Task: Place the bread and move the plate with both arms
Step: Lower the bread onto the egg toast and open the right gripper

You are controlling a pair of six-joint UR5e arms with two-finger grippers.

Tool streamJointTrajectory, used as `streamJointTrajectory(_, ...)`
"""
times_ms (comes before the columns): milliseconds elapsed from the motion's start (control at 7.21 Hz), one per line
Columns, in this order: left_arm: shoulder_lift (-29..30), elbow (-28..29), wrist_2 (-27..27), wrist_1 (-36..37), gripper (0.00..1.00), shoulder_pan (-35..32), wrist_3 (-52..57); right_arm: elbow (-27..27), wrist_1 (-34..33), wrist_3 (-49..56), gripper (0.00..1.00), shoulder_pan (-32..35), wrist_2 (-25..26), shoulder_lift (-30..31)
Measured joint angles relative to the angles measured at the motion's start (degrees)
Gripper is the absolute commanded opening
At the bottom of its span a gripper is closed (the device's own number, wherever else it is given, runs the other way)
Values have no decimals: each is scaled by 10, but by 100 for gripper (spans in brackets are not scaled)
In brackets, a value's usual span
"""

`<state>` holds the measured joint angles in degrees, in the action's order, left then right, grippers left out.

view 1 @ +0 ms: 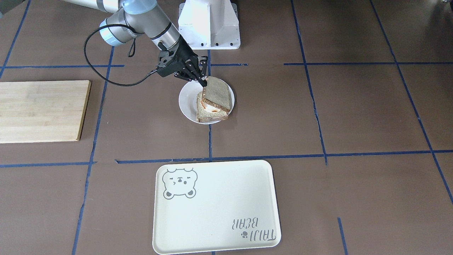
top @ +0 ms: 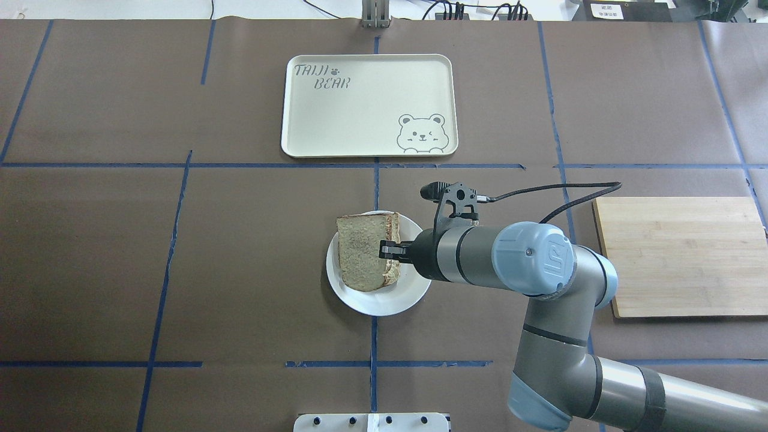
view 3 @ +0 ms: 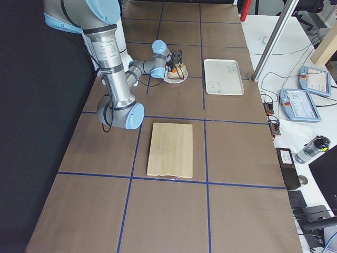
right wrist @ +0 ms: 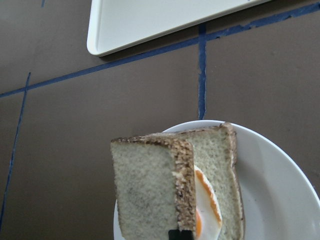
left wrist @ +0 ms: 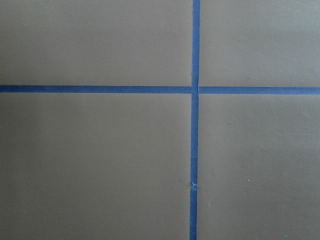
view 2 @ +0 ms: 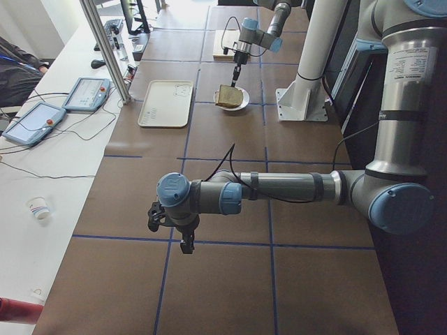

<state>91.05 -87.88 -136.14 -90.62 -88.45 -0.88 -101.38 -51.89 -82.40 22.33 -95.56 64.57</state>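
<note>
If the right gripper (view 1: 202, 80) lets go while the bread (view 1: 217, 92) is tilted, the bread may slide off the egg-topped slice (view 1: 208, 115) and miss the plate (view 1: 185, 101). The gripper is clenched on the bread's crust edge. The bread hangs tilted above the plate, extending forward from the jaws.

Bread (view 1: 217, 94): bare speckled slice, dark crust, tilted, pinched at its 3 o'clock edge (overhead view) by right hand (view 1: 204, 83), angled over egg-topped slice (view 1: 207, 115). Plate (view 1: 184, 101): small, round, white, flat mid-desk. Right arm (top: 540, 264) in from 4 o'clock. Left arm (view 2: 279, 187) stretched low, left hand (view 2: 186, 244) pointing down, well apart from plate.
</note>
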Motion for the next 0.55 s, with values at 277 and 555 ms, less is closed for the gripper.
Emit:
streamJointTrajectory(277, 0, 0, 0, 0, 100, 0, 0, 18, 1, 1, 11, 10, -1, 0)
streamJointTrajectory(555, 0, 0, 0, 0, 100, 0, 0, 24, 1, -1, 100, 9, 0, 0)
